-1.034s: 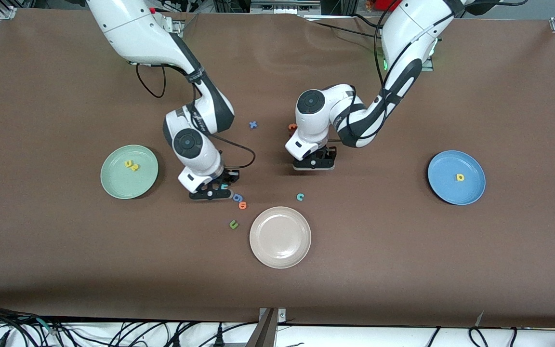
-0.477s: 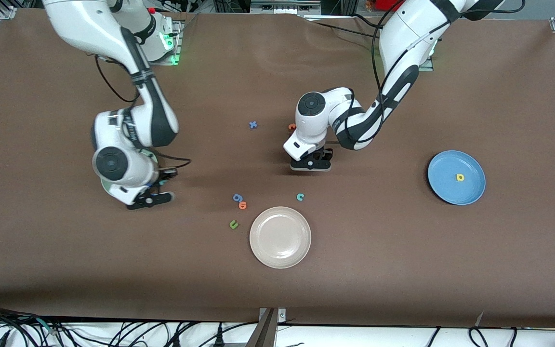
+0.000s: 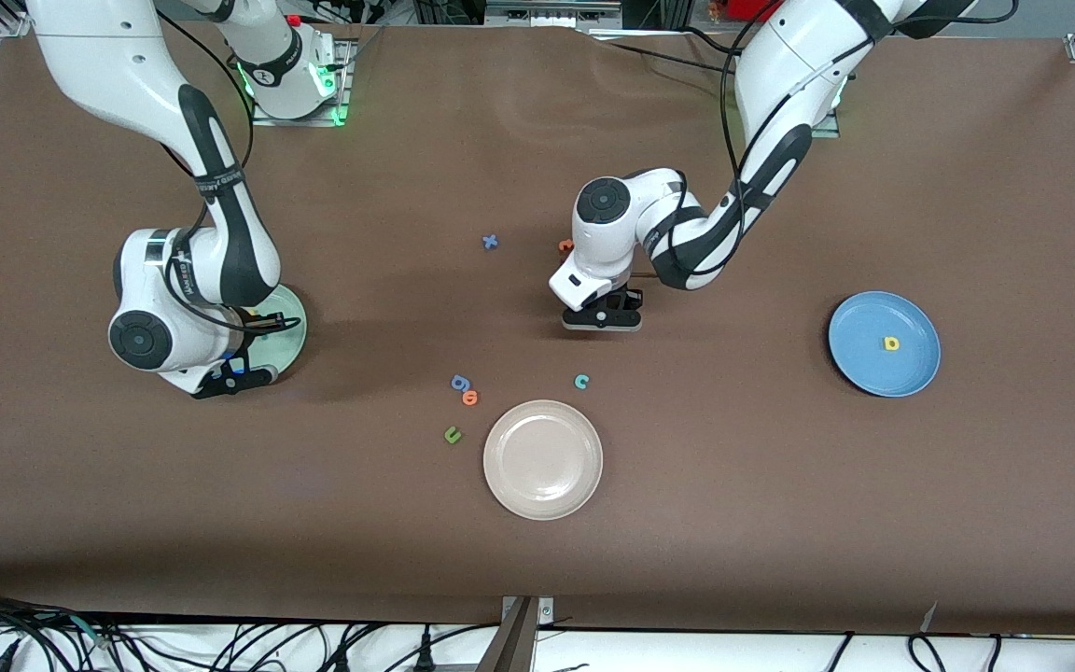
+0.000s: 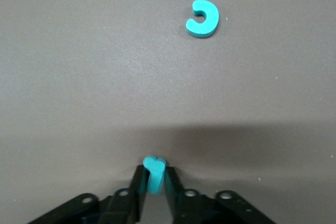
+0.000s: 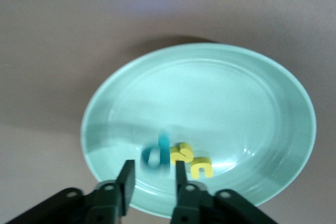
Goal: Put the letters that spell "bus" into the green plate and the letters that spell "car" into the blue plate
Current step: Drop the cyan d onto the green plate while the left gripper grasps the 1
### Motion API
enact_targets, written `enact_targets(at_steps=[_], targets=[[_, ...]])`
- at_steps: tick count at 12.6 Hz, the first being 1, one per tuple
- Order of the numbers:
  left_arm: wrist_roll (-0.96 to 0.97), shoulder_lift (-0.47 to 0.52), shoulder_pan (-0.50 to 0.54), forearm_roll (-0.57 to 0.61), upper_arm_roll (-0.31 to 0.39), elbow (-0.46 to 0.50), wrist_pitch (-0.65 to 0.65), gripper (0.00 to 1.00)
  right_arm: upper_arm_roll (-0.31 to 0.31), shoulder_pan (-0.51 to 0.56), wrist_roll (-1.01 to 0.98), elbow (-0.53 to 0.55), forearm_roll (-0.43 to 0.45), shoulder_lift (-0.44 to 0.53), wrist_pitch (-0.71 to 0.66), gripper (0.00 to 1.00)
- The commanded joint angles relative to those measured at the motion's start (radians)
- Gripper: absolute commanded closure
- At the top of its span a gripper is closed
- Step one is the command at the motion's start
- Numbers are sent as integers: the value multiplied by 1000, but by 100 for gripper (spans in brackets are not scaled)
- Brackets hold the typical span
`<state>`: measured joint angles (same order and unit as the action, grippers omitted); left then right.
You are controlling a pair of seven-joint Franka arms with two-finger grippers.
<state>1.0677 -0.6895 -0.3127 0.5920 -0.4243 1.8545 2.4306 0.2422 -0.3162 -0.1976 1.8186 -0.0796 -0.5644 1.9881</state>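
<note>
Glossy green plate, matt table

The right gripper and its bulky wrist hang over the green plate, blocking its middle. The left gripper stands low mid-table. Between them small letters cluster near the beige plate. The table's edge nearest the front camera lies bare, and its corners too.
</note>
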Motion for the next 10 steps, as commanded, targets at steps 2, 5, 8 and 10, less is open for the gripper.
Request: enact_targets(at_steps=[2,5,8,10], targets=[[-80,-7,14,28,6,5,5,92,-12,6,-31,-63,-19,14,-50,0],[-144,19,50,5,6,12,-2,100,-20,-7,-29,-209,-19,23,-191,0],[-387,117,122,-174,10,83,-7,100,-46,-18,-29,-362,-17,24,-281,0],[-605,201,205,-288,10,138,-30,100,-46,-37,-19,-396,-17,70,-337,0]])
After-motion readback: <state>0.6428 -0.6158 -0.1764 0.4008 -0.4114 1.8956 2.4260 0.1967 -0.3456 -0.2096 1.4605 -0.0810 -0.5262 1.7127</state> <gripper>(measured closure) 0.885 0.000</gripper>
